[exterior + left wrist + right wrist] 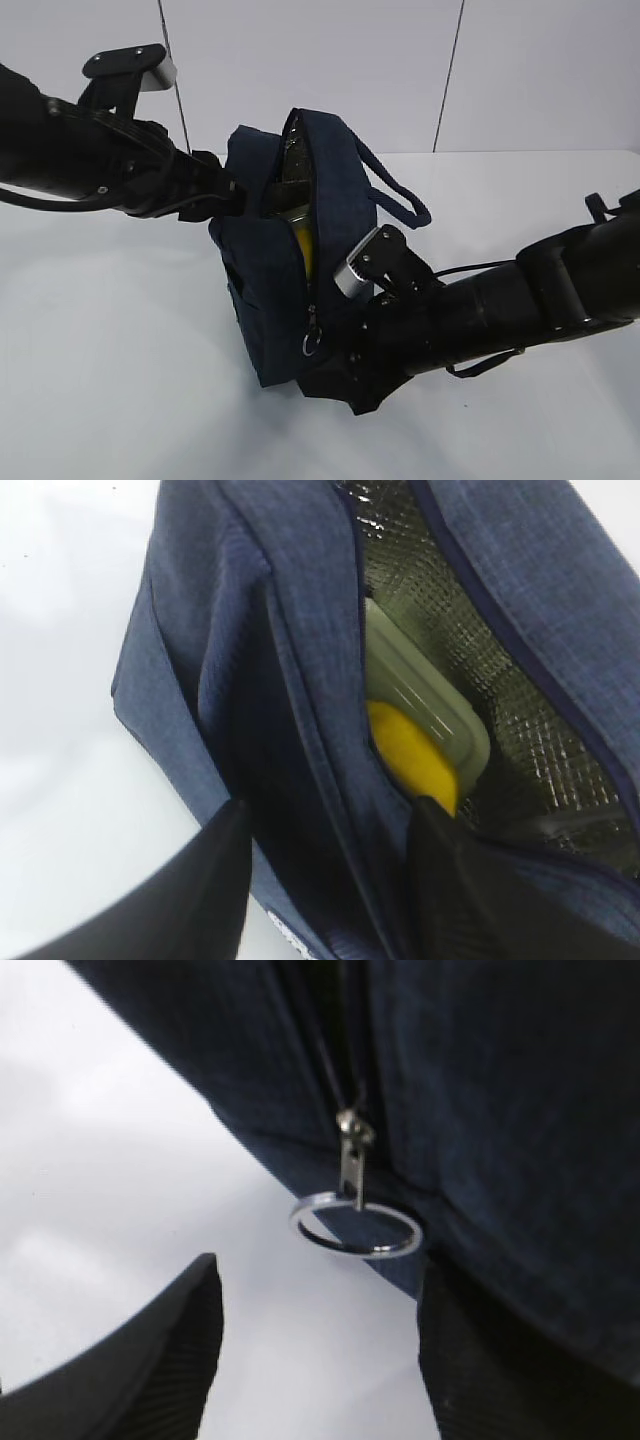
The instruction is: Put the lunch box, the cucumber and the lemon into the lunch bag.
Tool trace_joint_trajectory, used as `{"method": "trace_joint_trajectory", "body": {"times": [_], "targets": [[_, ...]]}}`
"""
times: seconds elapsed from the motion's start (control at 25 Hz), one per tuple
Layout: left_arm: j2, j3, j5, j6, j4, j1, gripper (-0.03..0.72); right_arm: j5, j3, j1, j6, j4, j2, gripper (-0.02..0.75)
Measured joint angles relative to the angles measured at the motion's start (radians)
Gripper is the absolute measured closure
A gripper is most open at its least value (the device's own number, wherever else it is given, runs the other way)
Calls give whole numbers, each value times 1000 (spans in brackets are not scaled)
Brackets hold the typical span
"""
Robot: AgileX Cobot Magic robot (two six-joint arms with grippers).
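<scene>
Packing nearly done, zipper stage looming.

Left gripper (325,880) clamped half-wide across the lunch bag (270,300) wall, one finger (200,900) outside, the other inside the mouth. Right gripper (320,1350) parted wide, holding nothing, poised just below the ring pull (357,1227) at the bag's low end. Inside the bag: lunch box (420,695) against the silver lining, lemon (410,755) tucked beside it. Cucumber not clearly seen; perhaps the dark shape near the top of the opening, cannot tell. Bag gaping, unzipped.
</scene>
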Motion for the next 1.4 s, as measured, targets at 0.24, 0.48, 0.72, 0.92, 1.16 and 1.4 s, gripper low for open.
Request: {"method": "trace_joint_trajectory", "body": {"times": [0.24, 0.48, 0.72, 0.92, 1.16, 1.4], "targets": [[0, 0, 0, 0, 0, 0, 326, 13, -27, 0, 21, 0, 0, 265], [0, 0, 0, 0, 0, 0, 326, -41, -46, 4, 21, -2, 0, 265], [0, 0, 0, 0, 0, 0, 326, -130, -71, 4, 32, -4, 2, 265], [0, 0, 0, 0, 0, 0, 326, -173, -79, 4, 51, 0, 2, 292], [0, 0, 0, 0, 2, 0, 326, -183, -79, 4, 64, 2, 2, 393], [0, 0, 1, 0, 2, 0, 326, -188, -79, 4, 78, 4, 2, 443]]}}
